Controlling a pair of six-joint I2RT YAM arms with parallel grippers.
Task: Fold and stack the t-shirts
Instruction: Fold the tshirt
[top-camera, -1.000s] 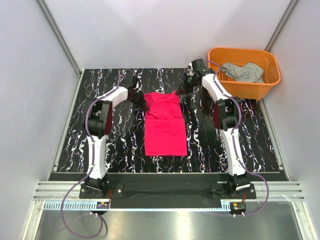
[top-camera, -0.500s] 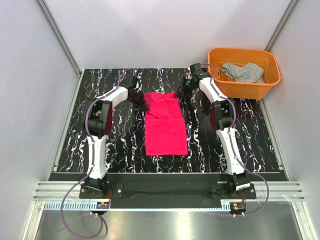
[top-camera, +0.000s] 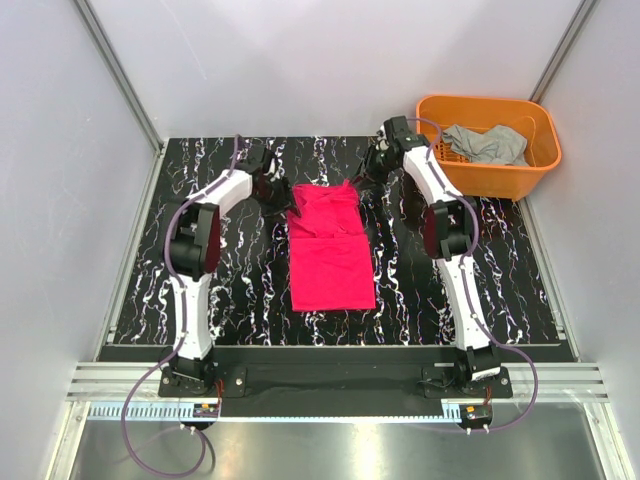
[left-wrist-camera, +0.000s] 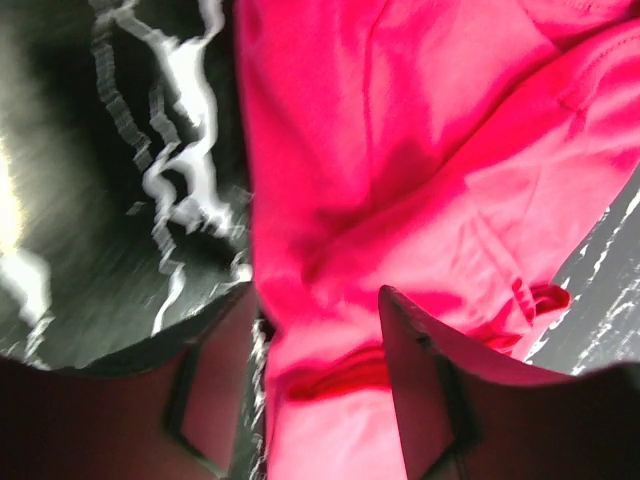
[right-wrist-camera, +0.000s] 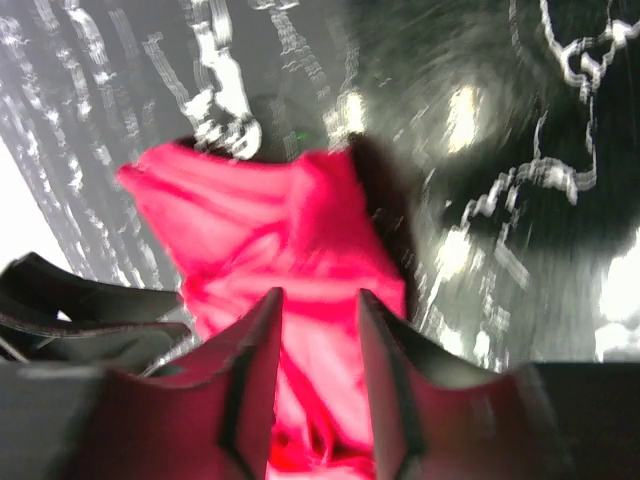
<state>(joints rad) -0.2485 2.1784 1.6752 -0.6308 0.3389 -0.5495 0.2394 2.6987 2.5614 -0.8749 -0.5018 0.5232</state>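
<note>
Magenta t-shirt (top-camera: 328, 250): lying mid-tabletop (top-camera: 525, 285), folded narrow, far end rumpled.
Grey t-shirt (top-camera: 487, 143): sitting crumpled in orange basket (top-camera: 505, 180).
Left jaws: standing open over cloth's left edge.
Right jaws: standing open, cloth between.
Progress: apparently partway; final fold, grey shirt and stacking remaining.

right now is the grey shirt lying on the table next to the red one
No, the grey t-shirt sits inside the orange basket at the far right, while the red t-shirt lies alone on the table.
</note>
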